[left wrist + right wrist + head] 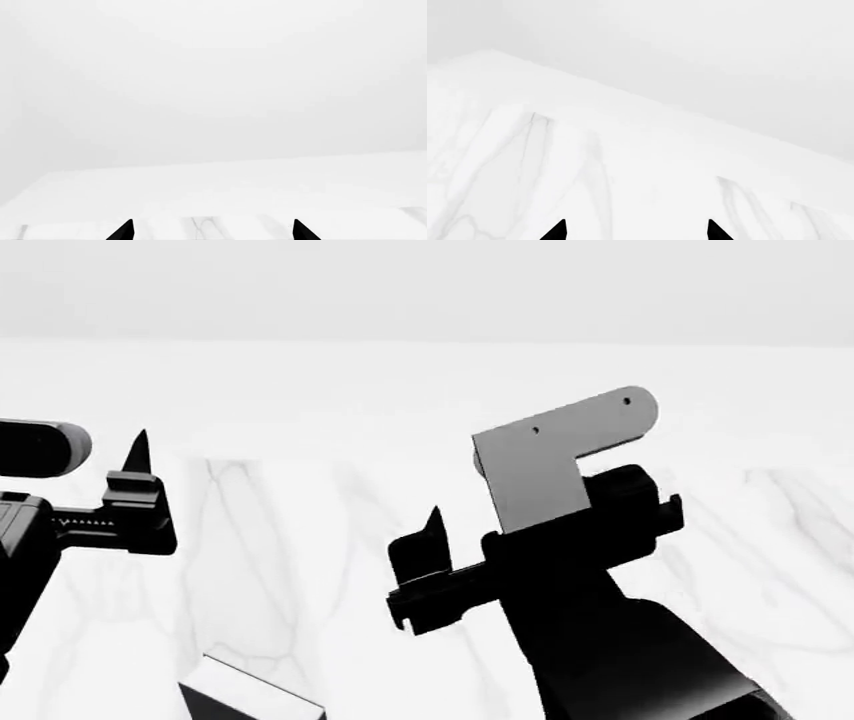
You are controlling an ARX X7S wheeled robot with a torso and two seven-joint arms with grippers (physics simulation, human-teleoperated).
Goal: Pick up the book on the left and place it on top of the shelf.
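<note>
Both grippers, left (212, 231) and right (636, 231), spread empty; book (247, 692) corner, bottom left: probably stiff, light, slick, so pinch its edge.

Both arms raised forward; left end effector (212, 231) and right end effector (635, 231) apparently spread.

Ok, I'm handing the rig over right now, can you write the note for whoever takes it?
Left gripper: jaws open, empty, raised over the marble tabletop.
Right gripper: jaws open, empty, also raised over the tabletop.
Book: probably the dark corner with a white edge at the bottom of the head view, below the grippers; mostly cut off.
Shelf: not in any view.
Done: nothing grasped yet.
Left: tilt the head to find the book and shelf, grasp the book, place it on top.
</note>
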